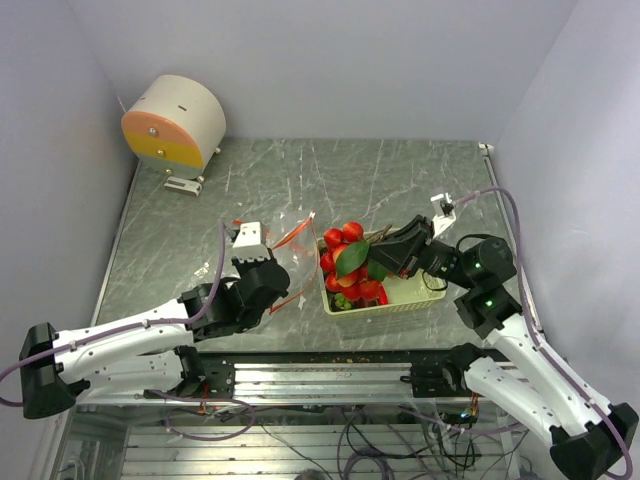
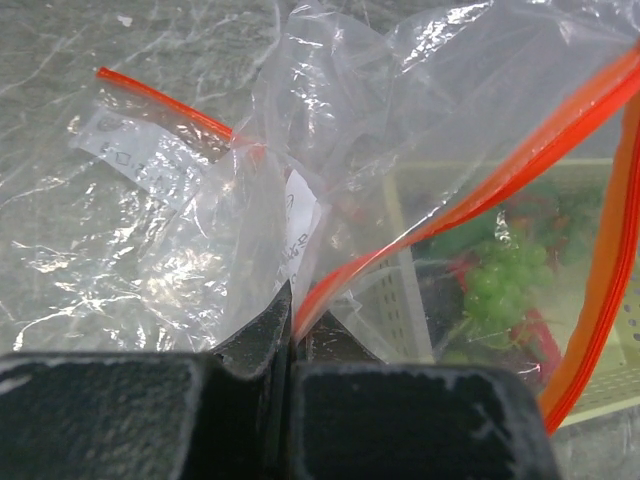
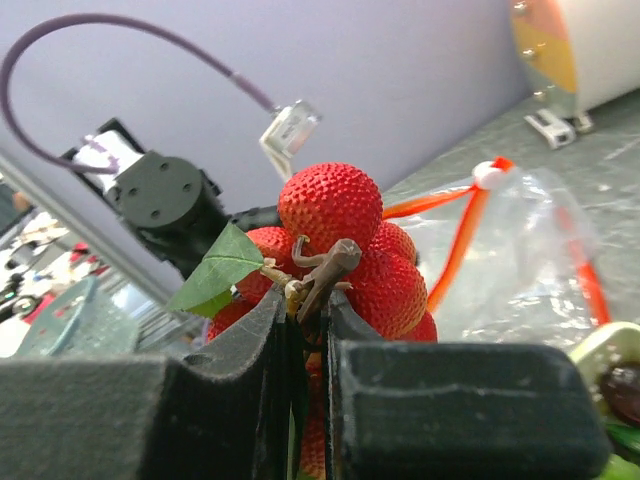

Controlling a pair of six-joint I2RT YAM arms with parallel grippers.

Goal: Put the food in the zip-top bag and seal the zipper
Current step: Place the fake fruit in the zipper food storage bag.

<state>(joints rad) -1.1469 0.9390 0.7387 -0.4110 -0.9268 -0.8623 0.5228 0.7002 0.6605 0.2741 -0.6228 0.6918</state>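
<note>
Between the black fingers (image 3: 440, 400) of the right gripper (image 3: 305, 312), clamped tight, sits the brown stem (image 3: 325, 272) of a red berry cluster (image 3: 332, 208) with a green leaf (image 3: 215, 272); the lower berries are hidden behind those fingers. It's held over the pale green basket (image 1: 412, 303), around 4 o'clock on the table (image 1: 400, 170), with more food (image 1: 352, 290) inside. At the basket's 9 o'clock the left gripper (image 2: 288, 318) is pinched shut on the zip-top bag (image 2: 180, 230), right on the orange-red zipper (image 2: 500, 175). Through the plastic the green grapes (image 2: 500, 280) only show blurry. Way back at 10 o'clock stands a white drum (image 1: 175, 122); grey marbled top, pale lilac walls (image 1: 300, 60).
</note>
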